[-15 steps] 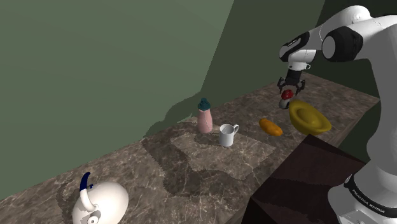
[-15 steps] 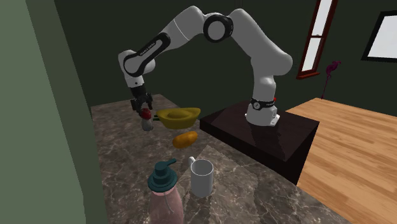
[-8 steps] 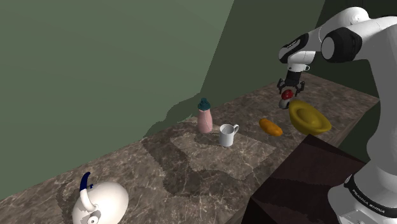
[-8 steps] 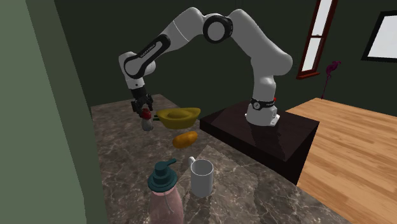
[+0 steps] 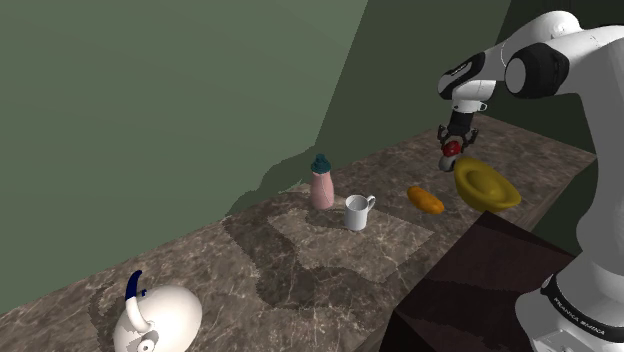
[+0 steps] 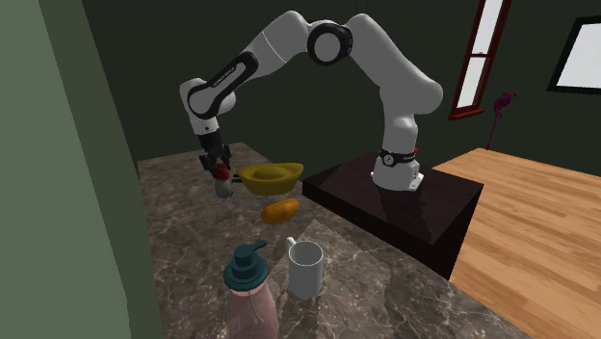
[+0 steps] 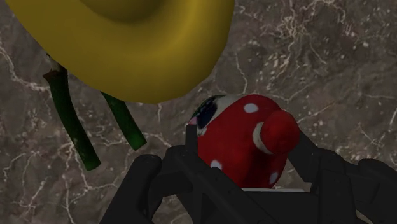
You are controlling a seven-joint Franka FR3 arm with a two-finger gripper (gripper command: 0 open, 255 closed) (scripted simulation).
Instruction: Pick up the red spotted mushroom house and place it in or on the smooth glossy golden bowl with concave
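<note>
The black gripper (image 5: 453, 141) has its fingers (image 7: 321, 175) clamped on the red white-spotted mushroom house (image 7: 238, 143), still standing on the dark marbled desk (image 5: 320, 250). The house stands just beside the glossy golden bowl (image 5: 487, 185).

On the marble bench (image 5: 330, 250) we see a pink bottle (image 5: 321, 188) just beside a white mug (image 5: 356, 212), an orange lump (image 5: 425, 200) near them, and a white kettle (image 5: 160, 320) well apart.

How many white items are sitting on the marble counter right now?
2. A white mug beside the pink bottle, and a white teapot near the shoulder view's lower left corner. None looks hidden.
</note>
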